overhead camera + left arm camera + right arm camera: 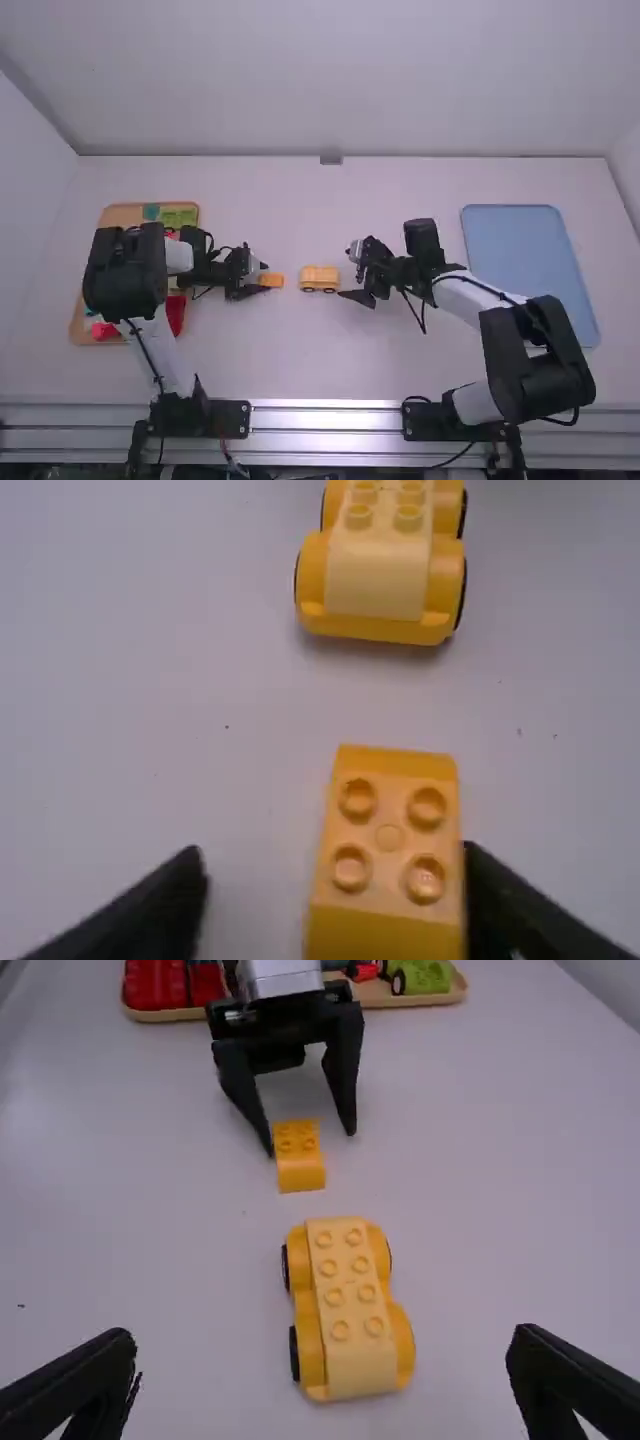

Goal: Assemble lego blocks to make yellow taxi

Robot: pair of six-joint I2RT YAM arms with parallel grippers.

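In the high view my left gripper [263,277] is low over the table, left of the middle, at a small orange-yellow block [273,281]. The left wrist view has the four-stud block [388,855] between the open fingers of my left gripper [332,880], close against one finger with a gap to the other. A yellow wheeled car base [320,278] stands just right of the block, not touching it; studs run along its top [348,1295]. Right of the car, my right gripper [352,273] is open and holds nothing; in its wrist view the gripper [325,1360] has its fingers wide apart.
A wooden tray [125,214] with red, green and other coloured pieces lies at the left, partly under the left arm. A blue tray [530,270] lies at the right, beyond the right arm. The wall [330,80] rises at the table's far edge.
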